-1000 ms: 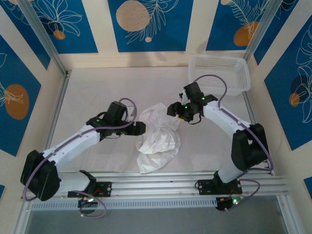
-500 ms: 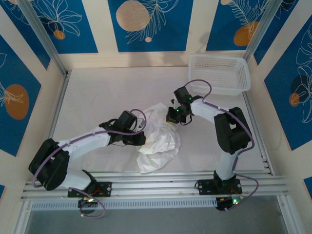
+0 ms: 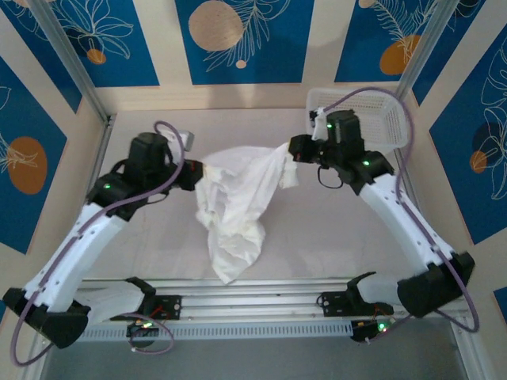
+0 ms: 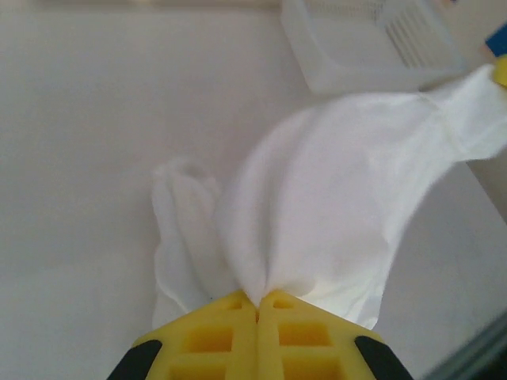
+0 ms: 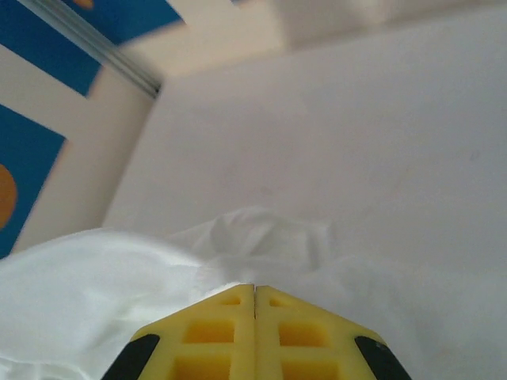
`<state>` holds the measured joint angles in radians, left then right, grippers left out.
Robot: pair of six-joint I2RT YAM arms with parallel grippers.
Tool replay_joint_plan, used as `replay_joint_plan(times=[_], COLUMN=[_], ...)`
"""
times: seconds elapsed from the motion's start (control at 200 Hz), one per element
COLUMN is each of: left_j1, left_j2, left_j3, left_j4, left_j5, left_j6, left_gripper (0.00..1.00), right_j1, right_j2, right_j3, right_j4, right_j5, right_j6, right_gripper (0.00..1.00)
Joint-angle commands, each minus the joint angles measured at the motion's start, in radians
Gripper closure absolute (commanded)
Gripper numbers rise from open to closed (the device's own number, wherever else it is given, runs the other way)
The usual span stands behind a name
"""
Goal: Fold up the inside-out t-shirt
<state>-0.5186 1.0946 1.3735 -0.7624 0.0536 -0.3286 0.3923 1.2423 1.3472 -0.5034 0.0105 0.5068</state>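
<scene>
Robotics lab test cell. A white tabletop (image 3: 333,229) is boxed in by aluminium frame posts (image 3: 67,59) and wall panels (image 3: 238,39) printed with blue floral designs. A white left arm (image 3: 79,237) and right arm (image 3: 396,210) are bolted to a slotted metal rail (image 3: 253,297) at the near edge.

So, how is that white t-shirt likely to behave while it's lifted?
Probably very floppy: the t-shirt sags between the left hand and the right hand, its lower part hanging in limp folds. Likely light, since two small pinches carry it. It may bunch rather than spread, as cloth gathers at the left hand.
</scene>
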Motion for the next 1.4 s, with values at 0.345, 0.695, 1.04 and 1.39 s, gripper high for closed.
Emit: replay_joint_plan(times=[0.345, 0.695, 1.04, 1.39], left_j1=[0.009, 0.009, 0.1, 0.271], left_j2=[-0.099, 0.011, 0.168, 0.323], left_j3=[0.457, 0.432, 0.151, 0.317], left_j4=[-0.023, -0.097, -0.109, 0.027], left_j5=[-0.253, -0.17, -0.495, -0.139], left_j6=[0.278, 0.303, 0.301, 0.181], left_gripper=[1.0, 1.0, 1.0, 1.0], right_j1=[-0.017, -0.015, -0.056, -0.093], right_j2=[-0.301, -0.263, -0.216, -0.188], right_j3=[0.258, 0.226, 0.12, 0.088], right_j4=[0.175, 0.096, -0.033, -0.022], right_j5=[0.11, 0.098, 0.141, 0.072], right_j6=[-0.241, -0.178, -0.106, -0.027], right_gripper=[1.0, 1.0, 1.0, 1.0])
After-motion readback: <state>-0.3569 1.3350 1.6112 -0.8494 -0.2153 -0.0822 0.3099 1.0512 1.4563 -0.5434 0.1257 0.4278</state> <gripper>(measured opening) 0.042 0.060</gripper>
